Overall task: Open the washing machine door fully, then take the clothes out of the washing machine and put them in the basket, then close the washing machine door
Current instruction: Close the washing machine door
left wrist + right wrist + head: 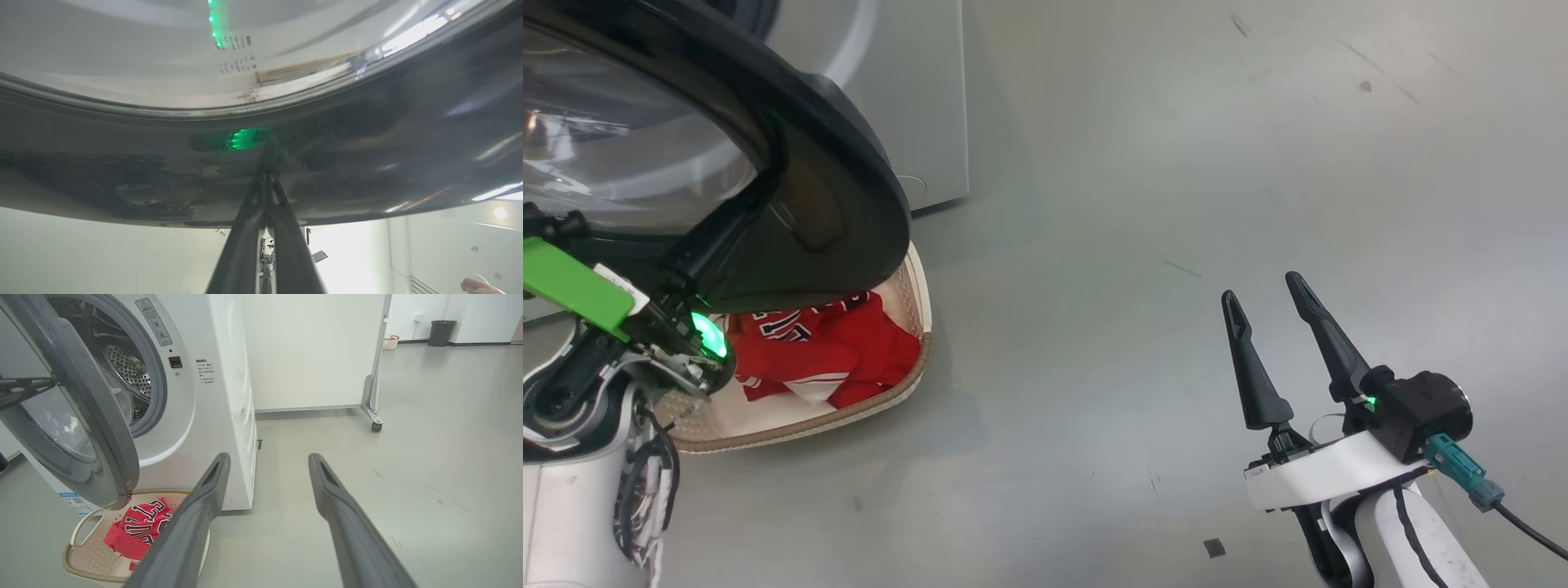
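Closed left gripper (265, 163) rests its tips against the black rim of the washing machine door (849, 188), seemingly to push it shut. Red clothes (817, 351) lie in the basket (849, 416) beneath. Right gripper (1260, 287) hangs open, empty, aside.

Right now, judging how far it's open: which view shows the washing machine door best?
Right wrist view: the door stands ajar beside the drum opening. Head view: rim and glass from above. Left wrist: rim close-up.
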Tool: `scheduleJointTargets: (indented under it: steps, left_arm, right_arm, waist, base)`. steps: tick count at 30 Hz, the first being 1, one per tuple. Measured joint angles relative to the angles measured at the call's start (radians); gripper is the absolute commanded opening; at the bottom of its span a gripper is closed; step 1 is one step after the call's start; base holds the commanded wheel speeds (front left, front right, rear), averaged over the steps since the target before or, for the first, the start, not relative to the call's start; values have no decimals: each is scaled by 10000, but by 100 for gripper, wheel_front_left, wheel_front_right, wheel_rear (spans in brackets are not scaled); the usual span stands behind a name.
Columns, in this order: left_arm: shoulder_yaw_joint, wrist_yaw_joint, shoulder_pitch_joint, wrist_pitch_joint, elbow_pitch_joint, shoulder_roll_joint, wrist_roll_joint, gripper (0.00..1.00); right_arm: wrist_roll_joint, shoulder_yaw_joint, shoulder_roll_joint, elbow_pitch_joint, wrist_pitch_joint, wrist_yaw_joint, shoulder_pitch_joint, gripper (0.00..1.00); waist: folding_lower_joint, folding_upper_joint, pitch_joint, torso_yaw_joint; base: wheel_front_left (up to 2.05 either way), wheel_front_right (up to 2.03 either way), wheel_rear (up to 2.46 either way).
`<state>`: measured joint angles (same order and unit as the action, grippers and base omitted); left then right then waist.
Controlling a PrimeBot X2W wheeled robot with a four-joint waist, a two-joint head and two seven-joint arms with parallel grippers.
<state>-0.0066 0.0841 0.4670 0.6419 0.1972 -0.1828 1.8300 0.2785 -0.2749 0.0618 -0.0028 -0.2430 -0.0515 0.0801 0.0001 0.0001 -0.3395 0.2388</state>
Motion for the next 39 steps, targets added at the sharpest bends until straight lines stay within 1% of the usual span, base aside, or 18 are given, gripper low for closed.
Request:
scheduleJointTargets:
  steps: [6,11,17,22,27,30,32,36,39]
  left_arm:
    - [21,-100,601,-176,219,-215,-224,0]
    - [211,-161,1202,-556,556,-222,-487,0]
    - [422,-157,1605,-863,938,-244,-571,0]
    - [447,-71,1814,-980,1310,-221,-571,0]
    - [445,84,1875,-976,1555,-109,-560,0]
    - [579,192,1863,-976,1603,86,-443,0]
    - [594,257,1805,-930,1622,107,-420,0]
    - [769,297,1385,-895,1618,150,-316,0]
    - [1034,359,908,-901,1555,313,-92,0]
  right_arm:
    - [153,-23,-21,96,-2,-52,227,100]
    - [221,-54,-48,186,-15,-86,400,100]
    - [278,-174,-75,374,-86,-90,548,100]
    - [278,-100,-94,401,-88,-90,595,100]
    - [278,98,-115,401,-88,-86,598,100]
    - [278,182,-128,401,-88,-81,597,100]
    - [278,242,-128,401,-88,-79,597,100]
    - [276,343,-128,397,-88,-77,592,100]
    - [265,391,-128,401,-88,-77,577,100]
  waist:
    - [0,0,-414,453]
    - [0,0,-709,805]
    - [0,0,-883,1132]
    - [0,0,-919,1361]
    - [0,0,-818,1367]
    - [0,0,-738,1299]
    - [0,0,-681,1230]
    - [0,0,-570,1032]
    - [0,0,-464,856]
  base:
    - [0,0,0]
    - [0,0,0]
    - [0,0,0]
    - [0,0,0]
    - [0,0,0]
    - [0,0,0]
    - [0,0,0]
    - [0,0,0]
    - [0,0,0]
